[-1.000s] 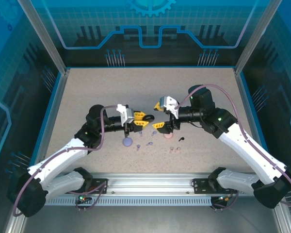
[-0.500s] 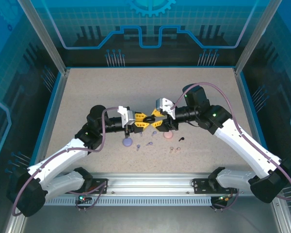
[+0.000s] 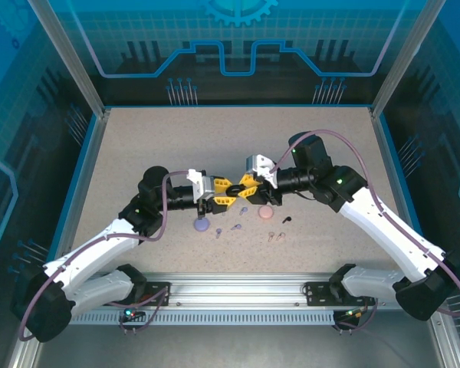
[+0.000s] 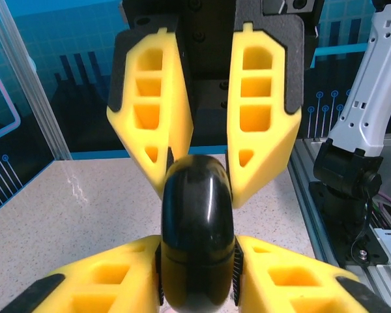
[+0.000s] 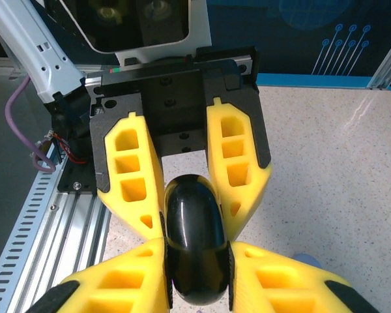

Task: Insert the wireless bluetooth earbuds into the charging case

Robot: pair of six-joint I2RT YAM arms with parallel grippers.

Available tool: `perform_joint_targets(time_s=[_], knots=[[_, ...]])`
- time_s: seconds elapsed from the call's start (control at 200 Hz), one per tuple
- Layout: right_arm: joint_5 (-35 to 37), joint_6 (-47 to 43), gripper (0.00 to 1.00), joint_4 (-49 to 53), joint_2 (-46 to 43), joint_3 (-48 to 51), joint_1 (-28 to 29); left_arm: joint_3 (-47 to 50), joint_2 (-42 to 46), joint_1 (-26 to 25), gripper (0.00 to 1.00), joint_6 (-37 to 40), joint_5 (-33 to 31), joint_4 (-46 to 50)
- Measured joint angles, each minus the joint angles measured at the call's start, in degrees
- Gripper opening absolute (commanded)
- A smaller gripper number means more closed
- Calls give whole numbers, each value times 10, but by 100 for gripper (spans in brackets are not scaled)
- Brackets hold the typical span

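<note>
A glossy black charging case [image 3: 236, 192] hangs above the table's middle, gripped from both sides. My left gripper [image 3: 228, 195] comes in from the left and my right gripper [image 3: 244, 188] from the right. In the left wrist view the case [image 4: 197, 228] sits between my left gripper's [image 4: 197, 277] pads, which press its sides; the other arm's yellow fingers [image 4: 260, 130] flank its far end. My right gripper [image 5: 195, 277] is shut on the same case [image 5: 192, 241] in the right wrist view. Loose earbuds lie below: lavender [image 3: 234, 227], black [image 3: 286, 221], pale pink [image 3: 273, 236].
A round lavender case [image 3: 202, 224] and a round pink case [image 3: 266, 212] rest on the speckled table under the grippers. A metal rail [image 3: 238, 295] runs along the near edge. Blue walls [image 3: 230, 77] enclose the back and sides.
My right gripper moved left toward the left gripper and closed its open jaws onto the black case. The left arm stayed put, still holding the case.
</note>
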State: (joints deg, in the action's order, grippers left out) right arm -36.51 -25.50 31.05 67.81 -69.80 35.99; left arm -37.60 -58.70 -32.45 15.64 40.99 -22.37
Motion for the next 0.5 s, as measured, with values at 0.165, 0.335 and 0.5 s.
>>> perform_joint_targets(time_s=[0.165, 0.335, 0.5], knots=[[0, 2, 26, -3, -3, 0, 0, 0, -1, -1, 34, 0, 0, 0], [-1, 4, 25, -3, -3, 0, 0, 0, -1, -2, 34, 0, 0, 0], [-5, 6, 25, -3, -3, 0, 0, 0, -2, -3, 28, 0, 0, -1]])
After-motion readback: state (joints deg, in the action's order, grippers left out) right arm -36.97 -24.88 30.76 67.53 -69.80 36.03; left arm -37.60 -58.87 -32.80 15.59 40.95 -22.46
